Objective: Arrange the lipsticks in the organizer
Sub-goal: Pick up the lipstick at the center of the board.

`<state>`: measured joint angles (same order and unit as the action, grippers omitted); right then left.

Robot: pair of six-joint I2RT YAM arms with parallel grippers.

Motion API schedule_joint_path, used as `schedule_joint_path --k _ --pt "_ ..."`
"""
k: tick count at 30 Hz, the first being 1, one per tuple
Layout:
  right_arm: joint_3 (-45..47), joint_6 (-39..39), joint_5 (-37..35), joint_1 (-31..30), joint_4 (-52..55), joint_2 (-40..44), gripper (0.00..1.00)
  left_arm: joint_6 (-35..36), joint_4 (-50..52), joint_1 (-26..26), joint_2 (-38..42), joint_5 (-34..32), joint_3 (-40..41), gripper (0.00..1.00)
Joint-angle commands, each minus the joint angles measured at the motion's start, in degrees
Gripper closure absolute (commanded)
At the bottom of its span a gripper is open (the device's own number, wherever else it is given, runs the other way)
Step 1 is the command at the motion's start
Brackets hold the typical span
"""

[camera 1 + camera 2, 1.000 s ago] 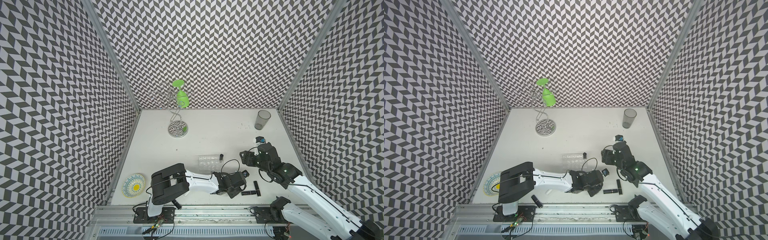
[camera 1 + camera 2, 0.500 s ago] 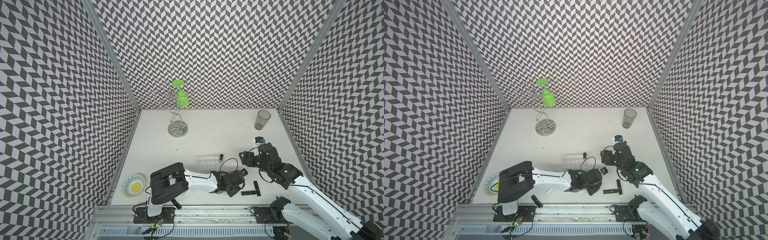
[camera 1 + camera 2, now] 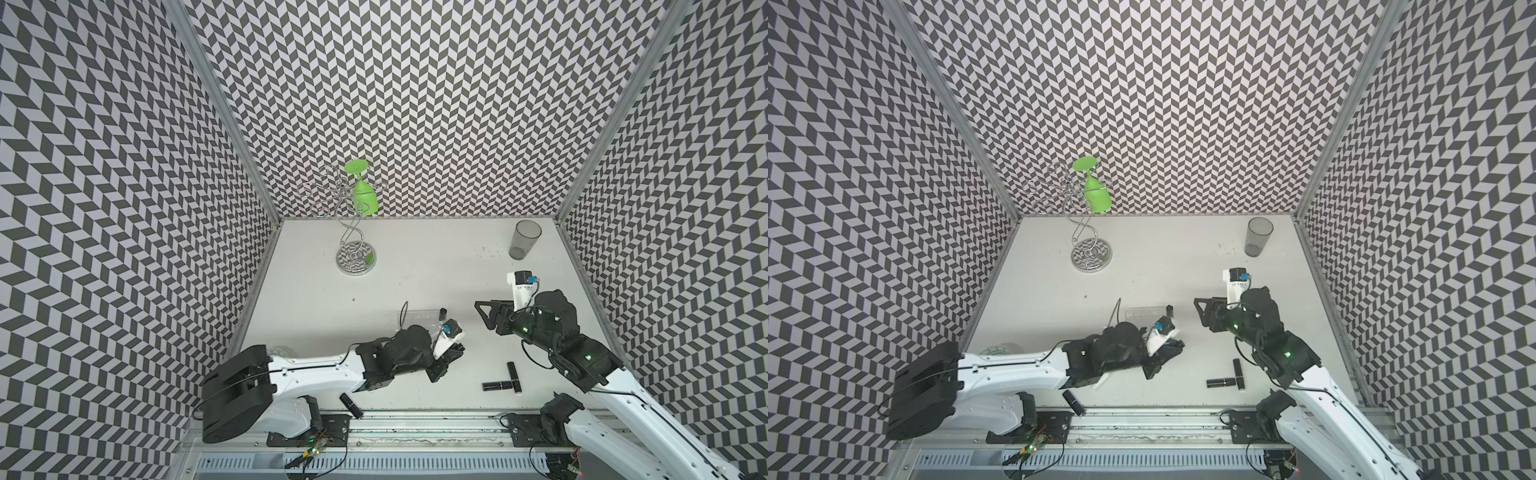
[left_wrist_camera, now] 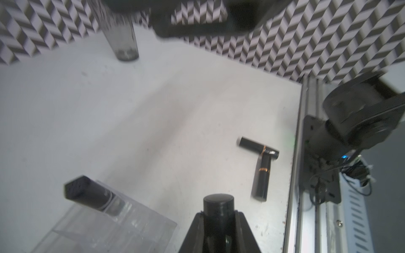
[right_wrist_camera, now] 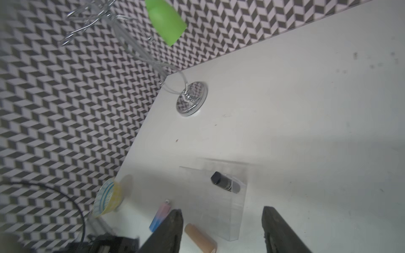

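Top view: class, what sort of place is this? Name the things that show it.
Probably a robot test booth: chevron-patterned walls enclose a white table, and two robot arms stand on a metal rail.

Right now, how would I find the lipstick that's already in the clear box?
Look at the white table, then the clear organizer near its front middle, between the two arms. One black lipstick pokes up from a corner cell. It alone is in the organizer: the two black lipsticks by the right arm lie flat on the table, and the left fingers hold another lipstick.
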<state>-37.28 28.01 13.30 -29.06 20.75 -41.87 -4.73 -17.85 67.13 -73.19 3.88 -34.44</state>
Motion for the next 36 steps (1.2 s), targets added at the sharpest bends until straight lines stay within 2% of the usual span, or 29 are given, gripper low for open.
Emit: schedule_joint_path --k 1,3,9,14,21,27,32,36 --pt "-3.15 -1.16 17.62 0.06 -4.93 -2.44 0.41 2.86 -13.36 -1.58 5.09 2.27 4.36 1.00" --pt "-4.47 -1.28 21.24 -0.79 -3.19 -3.69 0.41 3.72 -13.24 -2.18 7.36 1.45 5.09 1.00" --pt "-4.01 -0.03 21.66 -7.73 -3.18 -3.60 0.41 5.92 -11.55 -2.35 9.25 -1.94 5.96 1.00" --pt "-2.81 1.21 18.92 -11.67 -2.53 -3.76 0.43 6.30 -11.51 -2.34 8.66 -3.60 6.31 1.00" --pt "-2.31 1.16 13.17 -12.08 -0.36 -3.73 0.48 6.51 -10.69 -2.34 8.28 -4.09 5.98 1.00" --pt "-1.50 1.41 15.01 -12.16 -3.77 -5.84 0.60 6.48 -10.48 -2.30 8.02 -3.07 5.86 1.00" --pt "-1.81 0.94 15.55 -12.21 -4.90 -8.05 0.64 6.34 -10.92 -2.33 7.96 -2.84 6.44 1.00" --pt "-1.67 0.88 15.61 -12.34 -5.28 -8.87 0.73 6.31 -10.79 -2.36 8.02 -3.25 6.53 1.00"
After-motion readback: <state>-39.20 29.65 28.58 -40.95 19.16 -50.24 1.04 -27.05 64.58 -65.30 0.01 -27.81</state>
